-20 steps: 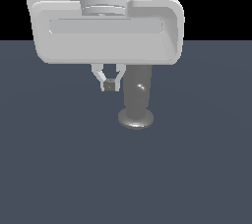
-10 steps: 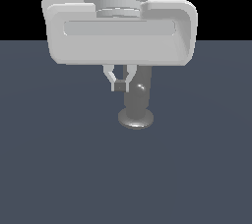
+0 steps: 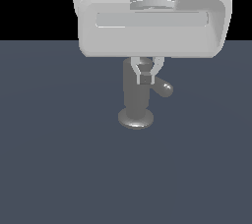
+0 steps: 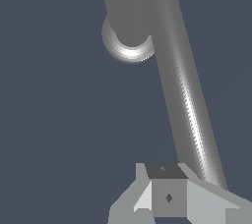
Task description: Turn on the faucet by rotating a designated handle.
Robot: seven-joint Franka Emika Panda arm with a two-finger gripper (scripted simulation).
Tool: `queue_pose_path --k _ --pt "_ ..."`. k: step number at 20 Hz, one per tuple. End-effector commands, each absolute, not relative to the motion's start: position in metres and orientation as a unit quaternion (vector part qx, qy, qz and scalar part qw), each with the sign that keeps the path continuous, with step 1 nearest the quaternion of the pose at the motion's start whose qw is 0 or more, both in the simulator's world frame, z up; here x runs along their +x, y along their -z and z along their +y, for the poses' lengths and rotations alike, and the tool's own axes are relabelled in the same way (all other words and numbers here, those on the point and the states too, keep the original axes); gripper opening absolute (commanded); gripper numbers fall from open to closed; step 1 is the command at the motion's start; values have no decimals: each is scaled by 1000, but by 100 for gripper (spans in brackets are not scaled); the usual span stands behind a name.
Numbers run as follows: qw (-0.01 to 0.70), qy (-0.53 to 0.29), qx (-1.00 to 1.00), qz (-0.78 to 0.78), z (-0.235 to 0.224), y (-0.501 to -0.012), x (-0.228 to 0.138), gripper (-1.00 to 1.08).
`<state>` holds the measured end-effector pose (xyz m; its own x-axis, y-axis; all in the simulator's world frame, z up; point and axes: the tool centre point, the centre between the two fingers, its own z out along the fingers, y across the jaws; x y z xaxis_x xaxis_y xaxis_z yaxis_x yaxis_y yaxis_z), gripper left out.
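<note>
The faucet (image 3: 133, 99) is a grey upright cylinder on a round disc base (image 3: 136, 119). Its handle (image 3: 164, 88), a thin grey rod, sticks out from the upper part toward the exterior view's right. My gripper (image 3: 146, 77) hangs in front of the cylinder's top, its fingers closed together with nothing between them. In the wrist view the handle (image 4: 183, 83) runs from the faucet (image 4: 125, 12) down to beside my gripper (image 4: 167, 196). The closed fingers sit against the rod's side near its free end.
The faucet stands on a flat dark blue-grey floor (image 3: 59, 169). My wide white hand body (image 3: 152, 21) hangs just above the faucet in the exterior view.
My gripper has moved toward the exterior view's right, fingers staying closed. The handle's free end has swung the same way, from pointing at the camera to pointing right.
</note>
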<state>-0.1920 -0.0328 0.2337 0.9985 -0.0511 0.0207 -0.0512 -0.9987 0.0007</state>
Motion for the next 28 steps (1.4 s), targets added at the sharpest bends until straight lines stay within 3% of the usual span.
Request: queue_pose_path --k 1,21,22,28 --pt "0 0 999 -32 -51 -223 -193 -100" --pt "0 0 999 -32 -140 -222 -183 -100" --pt "7 -26 1000 -16 -127 -242 -166 -100" --pt "6 -23 1000 -18 -141 -240 -152 -100"
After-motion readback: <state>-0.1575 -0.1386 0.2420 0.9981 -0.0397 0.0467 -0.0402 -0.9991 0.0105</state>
